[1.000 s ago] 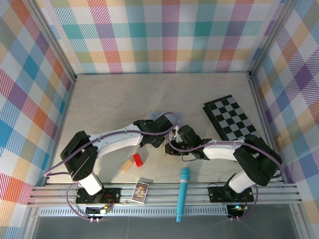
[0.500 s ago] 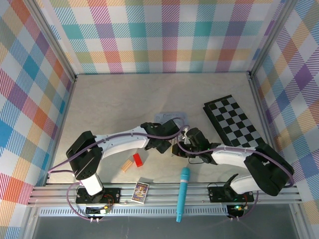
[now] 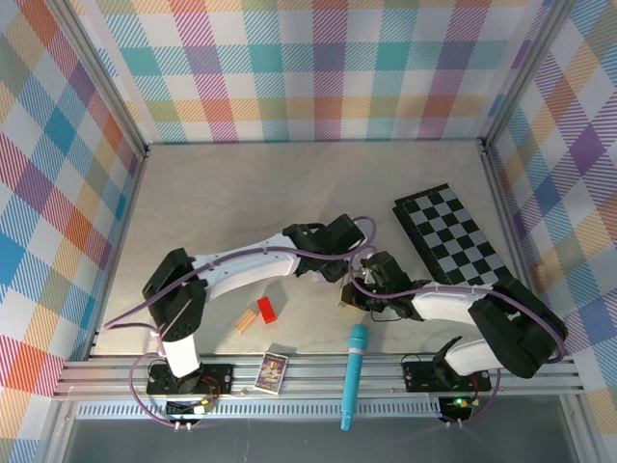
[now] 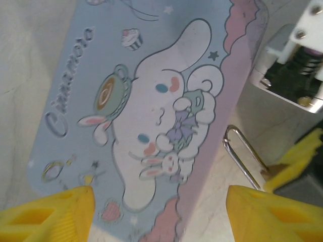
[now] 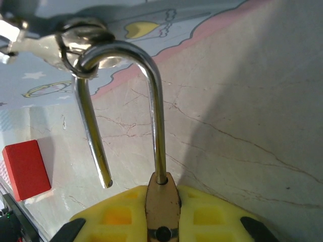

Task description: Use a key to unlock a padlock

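Presently, the right pincer (image 5: 161, 216) is seen closed on the padlock (image 5: 158, 131). The thin brass body is clamped edge-on between the yellow fingers (image 5: 212, 214). The silver shackle stands up from it, one leg seated in the body and the other ending free, clear of it. A small metal ring (image 5: 75, 48) is looped round the bend of the shackle. A silvery piece is joined to the ring at the frame's edge, but whether it is the key cannot be told.

The left pincer (image 4: 159, 212) is held wide open, its yellow fingers (image 4: 50, 214) well apart and nothing gripped between them. Below it the pastel cartoon tin (image 4: 151, 101) lies flat on the table (image 3: 222, 203). The shackle is seen just beside the tin's pink edge.

From above, the two pincers are found near each other at the middle of the table, the left pincer over the tin. A red block (image 3: 267, 309) and a tan block (image 3: 246, 321) lie close together nearer the arm bases. A small printed box (image 3: 273, 371) and a teal stick (image 3: 355, 371) lie near the front rail. A checkered board (image 3: 453, 231) lies to the right.
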